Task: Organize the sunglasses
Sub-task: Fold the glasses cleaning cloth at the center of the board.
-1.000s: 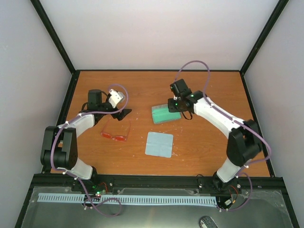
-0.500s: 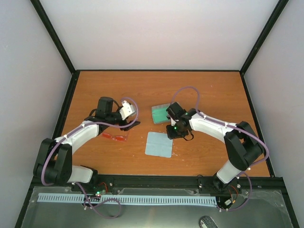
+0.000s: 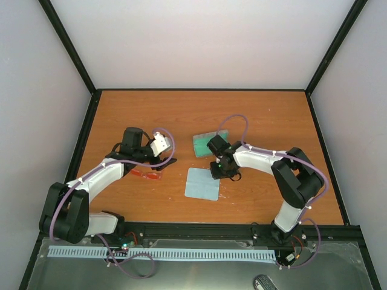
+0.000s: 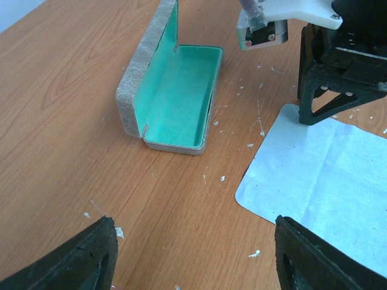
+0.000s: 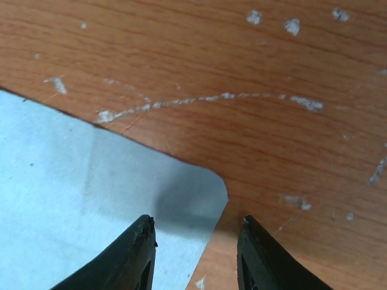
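Orange-brown wood of the table (image 3: 181, 112) on every side. Reached from the near-left base with the left arm (image 3: 100, 175), elbow folded low, forearm slanted forward and to the right, wrist tipped down. Held the left gripper (image 4: 192, 244) spread wide, with only bare wood between its fingers. Found the sunglasses (image 3: 148, 174) flat on the table, partly under that gripper in the top view and just left of the light blue cloth (image 3: 202, 184); could not tell whether touched.

Bent the right arm (image 3: 266, 160) sharply at the elbow, forearm angled toward the left, wrist pointed down. Set the right gripper (image 5: 196, 241) with fingers apart, straddling the cloth's far right corner without pinching it.

Counted two arms and two grippers, one pair of sunglasses and one cloth. Counted also one grey case (image 4: 181, 103), open with its green lining showing, just beyond the cloth.
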`<state>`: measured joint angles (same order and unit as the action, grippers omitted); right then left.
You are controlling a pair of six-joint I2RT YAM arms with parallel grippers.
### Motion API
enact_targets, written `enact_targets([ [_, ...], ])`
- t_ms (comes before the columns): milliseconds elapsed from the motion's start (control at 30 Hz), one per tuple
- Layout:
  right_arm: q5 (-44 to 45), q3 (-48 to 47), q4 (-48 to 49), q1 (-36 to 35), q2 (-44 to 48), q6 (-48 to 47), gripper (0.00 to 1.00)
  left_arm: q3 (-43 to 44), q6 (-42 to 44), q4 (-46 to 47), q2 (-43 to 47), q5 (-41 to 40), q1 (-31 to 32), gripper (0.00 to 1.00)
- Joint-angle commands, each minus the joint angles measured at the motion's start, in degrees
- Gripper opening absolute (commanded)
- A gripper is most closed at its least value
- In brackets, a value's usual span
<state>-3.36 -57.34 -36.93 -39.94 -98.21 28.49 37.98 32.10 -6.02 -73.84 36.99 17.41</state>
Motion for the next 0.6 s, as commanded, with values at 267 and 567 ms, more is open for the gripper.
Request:
enact_targets([
  [267,-0.2,0.1,2.8,-0.6,-4.7,2.4,0.23,0.4,-1.2,1.2,0.0,0.3,0.5,0.7],
  [567,-1.0,2.9,2.2,-0.9,-3.4,3.2,0.03,-1.8,-2.2,2.6,-0.3,0.1,2.3,0.7],
])
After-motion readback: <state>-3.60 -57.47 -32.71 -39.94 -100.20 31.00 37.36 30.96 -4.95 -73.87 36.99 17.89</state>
